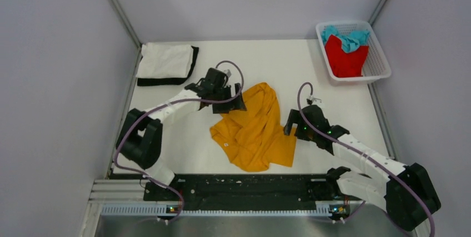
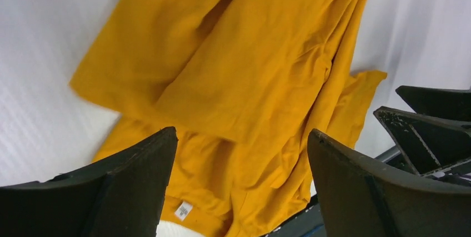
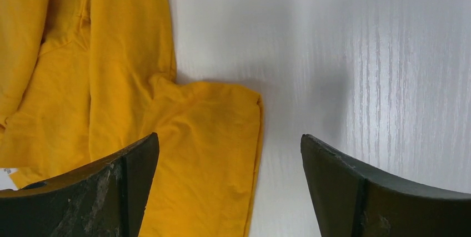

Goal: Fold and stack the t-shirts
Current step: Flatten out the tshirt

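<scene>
Top external: orange-yellow t-shirt lies crumpled between the two jaws, long axis far-to-near; directly under left jaws, just left of right jaws; both apart, empty.

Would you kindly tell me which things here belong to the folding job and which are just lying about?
Job: orange-yellow t-shirt, white t-shirt, black t-shirt, red t-shirt, teal t-shirt.
Lying about: white mesh basket, holding the red and teal ones.

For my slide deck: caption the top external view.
Both open, left pincer and right pincer flank a crumpled orange-yellow t-shirt.
</scene>
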